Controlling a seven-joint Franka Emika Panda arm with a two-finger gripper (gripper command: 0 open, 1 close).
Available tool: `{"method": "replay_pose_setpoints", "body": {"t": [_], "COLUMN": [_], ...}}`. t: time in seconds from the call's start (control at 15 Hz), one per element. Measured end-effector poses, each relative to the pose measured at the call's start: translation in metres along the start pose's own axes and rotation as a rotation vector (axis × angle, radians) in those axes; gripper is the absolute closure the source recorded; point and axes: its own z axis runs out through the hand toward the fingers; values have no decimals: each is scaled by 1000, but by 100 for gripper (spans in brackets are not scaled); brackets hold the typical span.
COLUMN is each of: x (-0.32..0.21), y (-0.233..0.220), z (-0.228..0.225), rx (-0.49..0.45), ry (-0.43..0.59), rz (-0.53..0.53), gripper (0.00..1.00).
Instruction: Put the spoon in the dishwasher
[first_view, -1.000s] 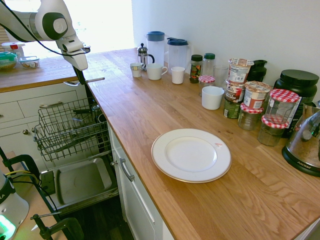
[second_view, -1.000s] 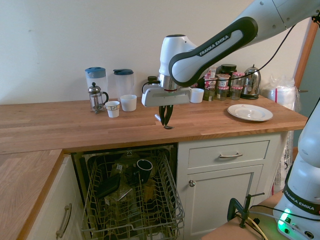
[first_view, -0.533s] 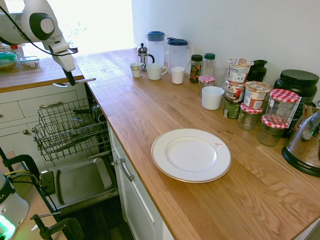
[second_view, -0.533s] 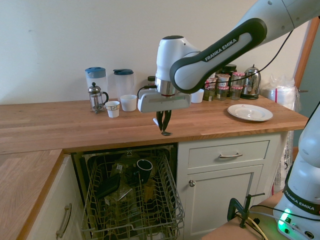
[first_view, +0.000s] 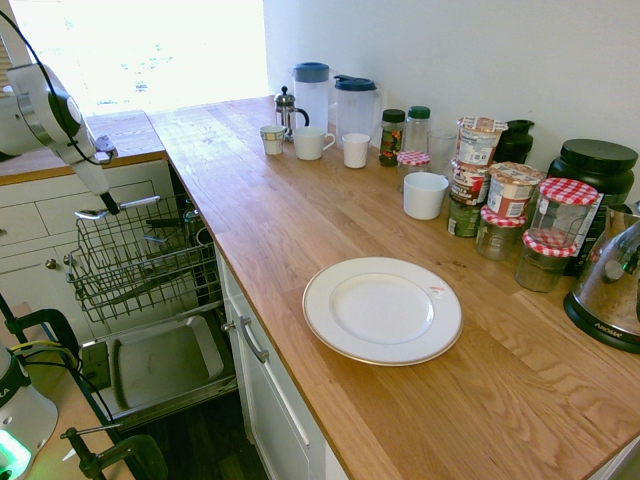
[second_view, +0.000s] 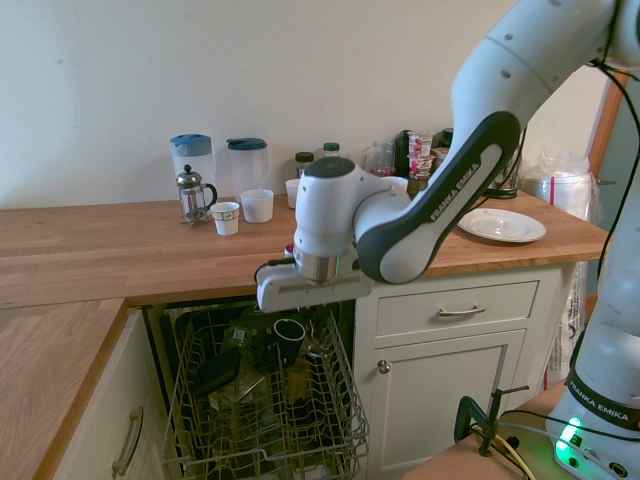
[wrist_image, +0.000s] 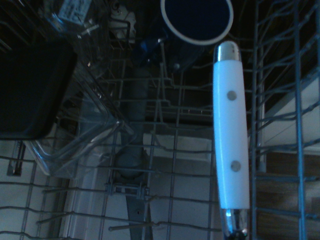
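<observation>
Spoon (first_view: 90, 214) held over the open dishwasher (first_view: 165, 366)

First exterior view: the gripper (first_view: 112, 206) is closed on the spoon above the pulled-out rack (first_view: 125, 282), left of the wooden counter (first_view: 262, 215). It grips between the ends, probably to steady the spoon, which lies nearly level. A smooth, round plate (first_view: 382, 311) sits near, on the counter.

Second exterior view: the arm (second_view: 425, 215) reaches from the right over the rack's far part, seemingly to lower the spoon among the thin wires. A dark mug (second_view: 289, 336) stands there.

Wrist view: the spoon's glossy white handle has two round rivets and shiny metal ends; clear, hard-edged containers (wrist_image: 95, 125) lie beneath.
</observation>
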Motion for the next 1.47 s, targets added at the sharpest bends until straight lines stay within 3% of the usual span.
{"method": "replay_pose_setpoints", "body": {"t": [0.67, 0.73, 1.27, 1.47], "x": [-21, -22, -23, -23], "y": [4, 5, 2, -5], "z": [159, 163, 163, 144], "rx": [-64, -63, -52, -28], "ry": [-84, -94, -93, -77], "rz": [59, 57, 55, 55], "gripper": [100, 0, 0, 0]}}
